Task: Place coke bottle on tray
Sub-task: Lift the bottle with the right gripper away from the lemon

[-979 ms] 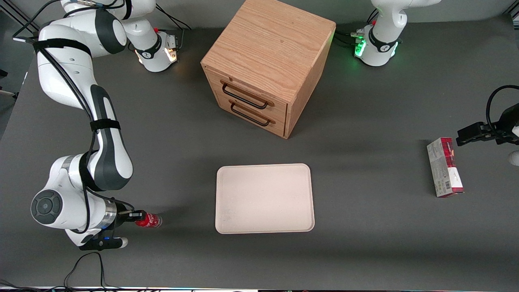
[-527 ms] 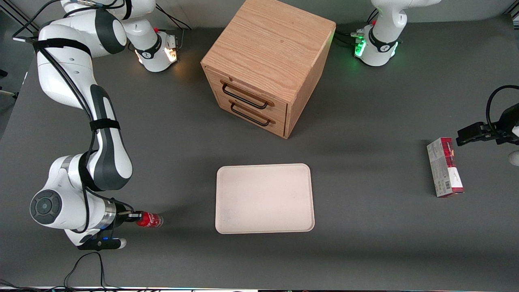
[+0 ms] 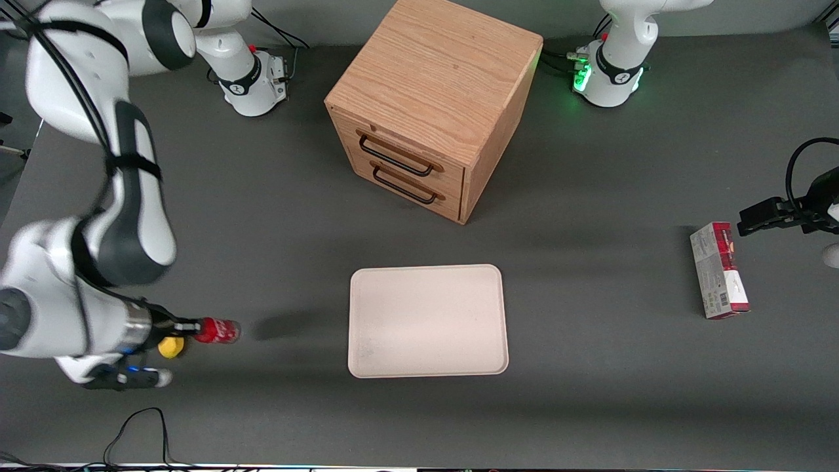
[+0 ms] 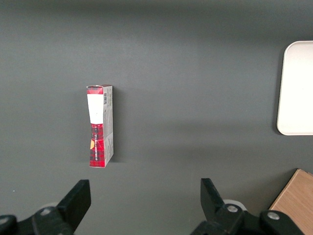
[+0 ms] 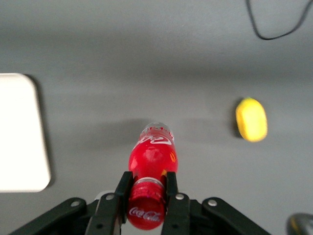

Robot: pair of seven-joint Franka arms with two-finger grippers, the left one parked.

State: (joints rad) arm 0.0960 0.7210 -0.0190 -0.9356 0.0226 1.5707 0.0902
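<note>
My right gripper point(image 3: 190, 327) point(image 5: 145, 187) is shut on the cap end of the coke bottle point(image 3: 217, 330) point(image 5: 153, 155), a small red bottle held upright above the table, its shadow on the mat below. The bottle's base points down at the table. The cream-white tray point(image 3: 428, 320) point(image 5: 19, 132) lies flat and bare some way off, toward the parked arm's end of the table. In the right wrist view both black fingers point(image 5: 122, 188) press against the red cap.
A yellow lemon-like object point(image 3: 170, 347) point(image 5: 251, 119) lies on the table beside the gripper. A wooden two-drawer cabinet point(image 3: 432, 105) stands farther from the front camera than the tray. A red-and-white carton point(image 3: 719, 270) point(image 4: 100, 125) lies toward the parked arm's end.
The right arm has risen and pulled back toward its own end, lifting the coke bottle off the table. The yellow object, hidden before, now shows.
</note>
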